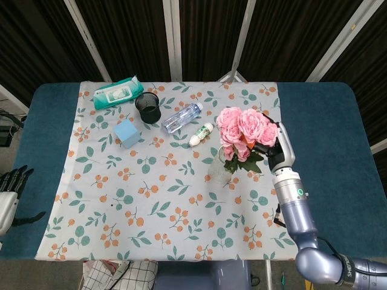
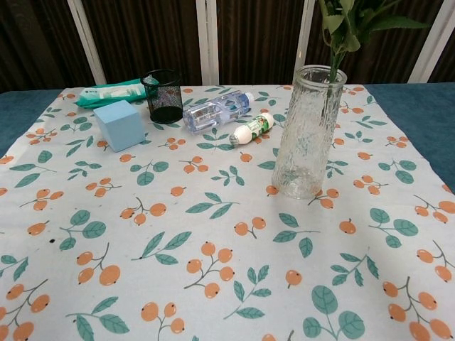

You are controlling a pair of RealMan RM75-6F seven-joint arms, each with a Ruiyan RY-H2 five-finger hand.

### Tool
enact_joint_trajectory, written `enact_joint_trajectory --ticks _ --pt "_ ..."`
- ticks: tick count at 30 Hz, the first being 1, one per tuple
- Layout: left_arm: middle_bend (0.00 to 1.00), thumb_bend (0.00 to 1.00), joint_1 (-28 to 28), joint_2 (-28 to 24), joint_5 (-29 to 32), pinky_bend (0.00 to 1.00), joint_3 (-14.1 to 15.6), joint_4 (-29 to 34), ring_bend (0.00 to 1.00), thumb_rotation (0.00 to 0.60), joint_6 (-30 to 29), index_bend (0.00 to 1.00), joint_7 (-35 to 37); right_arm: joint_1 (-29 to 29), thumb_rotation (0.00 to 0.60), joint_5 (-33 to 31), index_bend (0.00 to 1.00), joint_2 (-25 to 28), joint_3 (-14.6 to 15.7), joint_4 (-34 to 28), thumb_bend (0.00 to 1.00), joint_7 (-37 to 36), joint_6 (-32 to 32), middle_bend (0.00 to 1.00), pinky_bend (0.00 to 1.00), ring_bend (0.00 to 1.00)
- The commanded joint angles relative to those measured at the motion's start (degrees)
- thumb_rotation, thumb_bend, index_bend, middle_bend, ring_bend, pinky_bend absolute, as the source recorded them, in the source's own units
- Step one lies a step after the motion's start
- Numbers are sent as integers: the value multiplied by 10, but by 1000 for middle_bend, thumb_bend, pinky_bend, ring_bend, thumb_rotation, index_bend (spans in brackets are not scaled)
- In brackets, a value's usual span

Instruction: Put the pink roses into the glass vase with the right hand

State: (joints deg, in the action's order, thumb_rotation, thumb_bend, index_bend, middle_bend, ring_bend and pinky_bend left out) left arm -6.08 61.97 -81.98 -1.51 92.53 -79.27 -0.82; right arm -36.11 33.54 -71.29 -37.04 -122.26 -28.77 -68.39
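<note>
Pink roses (image 1: 244, 132) are held by the right hand (image 1: 275, 151), fingers closed on the bunch, blooms directly over the glass vase (image 2: 308, 132) toward the table's right edge. Stems run near vertical, tips at the vase mouth. Insertion depth is hard to judge; blooms are cut off in chest view. Left hand (image 1: 11, 184) idles, unloaded, at the left edge.

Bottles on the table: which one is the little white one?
The small white bottle with the green label, lying on its side. It is nearer the glass vase than the bigger clear water bottle lying beside it.
</note>
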Motion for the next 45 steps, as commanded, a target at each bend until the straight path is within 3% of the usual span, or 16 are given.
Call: enact_joint_trajectory --ticks 1,18,24,27,29,31,35,45 --pt "0 0 -1 0 0 0 1 0 0 600 2 0 -1 0 600 3 542 -13 5 9 415 -4 0 489 471 534" --pt "0 0 -4 -3 9 0 2 5 0 600 13 0 0 -18 600 9 524 -90 14 103 415 0 21 490 471 534" --pt "0 0 -5 -5 10 0 2 6 0 600 17 0 2 -15 600 16 464 -99 17 115 415 4 35 486 470 511" --pt "0 0 -5 -5 10 0 2 6 0 600 16 0 2 -11 600 29 288 -93 20 113 415 2 58 374 406 383" --pt "0 0 -5 -5 10 0 2 7 0 600 16 0 2 -8 600 34 90 -89 21 111 414 0 65 217 284 230" --pt "0 0 -5 -5 10 0 2 7 0 600 16 0 2 -5 600 40 7 -83 20 108 412 -1 74 111 193 126" --pt "0 0 -5 -6 9 0 2 8 0 600 14 0 2 2 600 47 0 -71 19 93 386 1 82 2 93 8" --pt "0 0 -4 -6 8 0 3 9 0 600 12 0 2 31 600 70 0 -44 29 60 341 2 83 0 60 0"
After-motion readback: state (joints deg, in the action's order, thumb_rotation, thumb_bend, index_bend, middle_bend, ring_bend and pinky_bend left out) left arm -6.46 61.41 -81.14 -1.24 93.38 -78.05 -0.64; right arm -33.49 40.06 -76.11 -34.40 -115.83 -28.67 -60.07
